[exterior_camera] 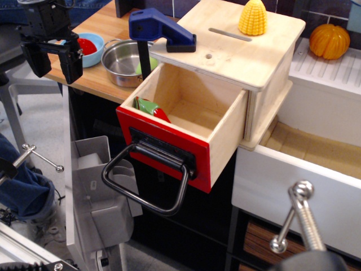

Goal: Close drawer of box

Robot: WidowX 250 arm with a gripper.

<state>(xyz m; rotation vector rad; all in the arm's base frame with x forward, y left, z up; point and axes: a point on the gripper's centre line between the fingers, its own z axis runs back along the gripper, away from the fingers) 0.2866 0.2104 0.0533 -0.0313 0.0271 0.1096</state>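
Up left of the pale wooden box (248,51), the black pincer (54,56) hangs with its fingers spread, gripping nothing, well apart from everything. And look at the pale plywood drawer with its red front (163,148) — pulled far out of the box, black looped handle (148,183) dangling below, something green and red lying inside. By the look of it, this is only the approach; next, the pincer must drop to that red front and push it in.
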